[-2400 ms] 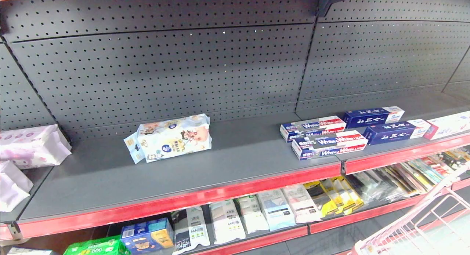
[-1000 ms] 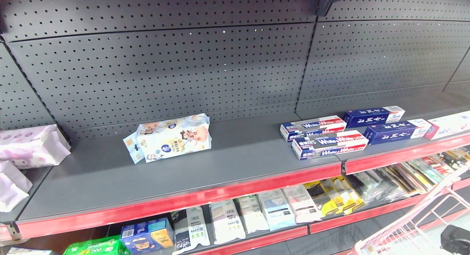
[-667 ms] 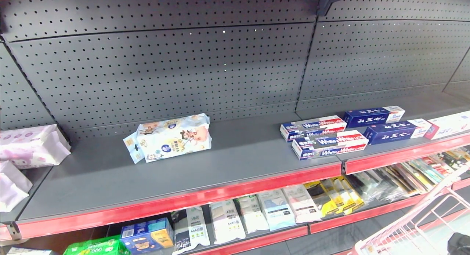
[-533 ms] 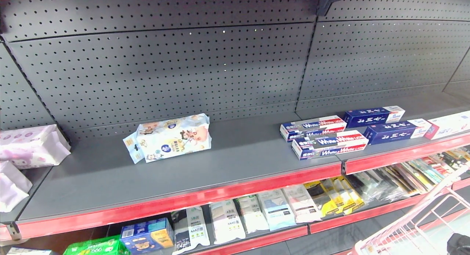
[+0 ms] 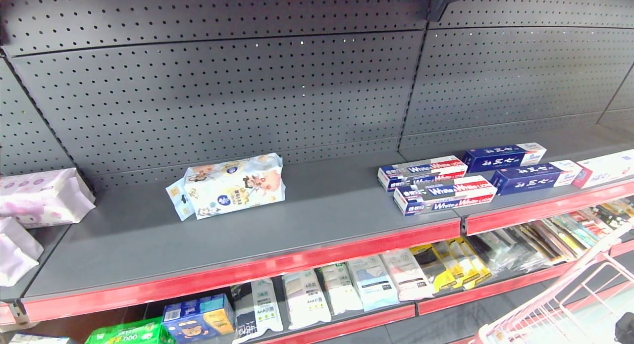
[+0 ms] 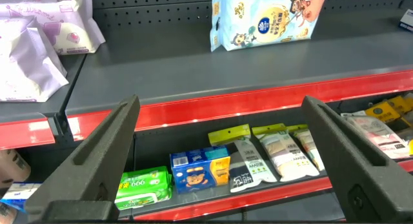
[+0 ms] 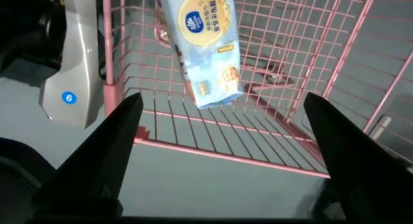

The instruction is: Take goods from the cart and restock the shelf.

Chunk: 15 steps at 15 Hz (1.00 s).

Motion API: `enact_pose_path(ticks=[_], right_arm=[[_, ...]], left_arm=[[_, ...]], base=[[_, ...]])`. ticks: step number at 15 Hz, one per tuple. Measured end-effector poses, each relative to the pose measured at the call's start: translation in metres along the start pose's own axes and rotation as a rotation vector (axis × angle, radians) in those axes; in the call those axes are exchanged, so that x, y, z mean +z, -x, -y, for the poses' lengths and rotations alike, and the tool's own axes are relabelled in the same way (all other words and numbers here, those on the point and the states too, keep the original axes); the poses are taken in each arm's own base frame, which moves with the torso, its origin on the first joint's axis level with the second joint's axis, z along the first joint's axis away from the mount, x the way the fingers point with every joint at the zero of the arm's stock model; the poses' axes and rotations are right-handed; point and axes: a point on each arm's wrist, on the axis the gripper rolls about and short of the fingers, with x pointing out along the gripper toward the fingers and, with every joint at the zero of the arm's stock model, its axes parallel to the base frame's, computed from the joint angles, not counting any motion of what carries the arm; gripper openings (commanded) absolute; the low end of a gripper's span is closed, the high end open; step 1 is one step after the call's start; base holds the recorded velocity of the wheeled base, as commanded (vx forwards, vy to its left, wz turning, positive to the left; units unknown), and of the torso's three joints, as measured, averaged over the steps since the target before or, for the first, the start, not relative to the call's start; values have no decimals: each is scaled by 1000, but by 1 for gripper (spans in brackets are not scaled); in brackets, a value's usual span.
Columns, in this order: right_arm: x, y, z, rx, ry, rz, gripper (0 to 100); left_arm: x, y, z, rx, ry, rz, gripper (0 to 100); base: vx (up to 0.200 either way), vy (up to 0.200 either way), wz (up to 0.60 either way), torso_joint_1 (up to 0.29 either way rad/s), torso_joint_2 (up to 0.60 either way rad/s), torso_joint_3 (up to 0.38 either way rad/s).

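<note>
In the right wrist view a blue-and-white tissue pack (image 7: 205,48) lies in the pink wire cart (image 7: 271,153). My right gripper (image 7: 224,102) hangs open above the cart's near rim, short of the pack, with nothing between its fingers. A dark part of my right arm (image 5: 626,327) shows over the cart (image 5: 559,304) at the lower right of the head view. A similar cartoon-printed tissue pack (image 5: 232,185) lies on the grey shelf (image 5: 277,220). My left gripper (image 6: 221,106) is open and empty in front of the shelf's red edge (image 6: 258,98), below that pack (image 6: 264,19).
White and blue toothpaste boxes (image 5: 436,184) lie on the shelf to the right. Pink tissue packs (image 5: 42,198) sit at the left end. The lower shelf holds several packets (image 5: 342,287) and boxes (image 6: 199,172). Pegboard backs the shelf.
A dark part of my right arm came into the head view's lower right corner over the cart, then sank toward the corner. The goods on the shelf have not moved.
</note>
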Motion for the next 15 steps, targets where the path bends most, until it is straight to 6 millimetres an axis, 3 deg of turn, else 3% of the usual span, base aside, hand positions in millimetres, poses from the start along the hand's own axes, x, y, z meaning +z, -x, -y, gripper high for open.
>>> enact_pose_path(ticks=[7, 15], right_arm=[[-6, -8, 2, 26, 128, -11, 100], [-7, -13, 3, 40, 141, -12, 100]], left_arm=[[0, 0, 0, 0, 0, 1, 100], [0, 0, 0, 0, 0, 0, 100]], base=[[0, 0, 0, 0, 0, 0], [0, 0, 0, -29, 60, 32]])
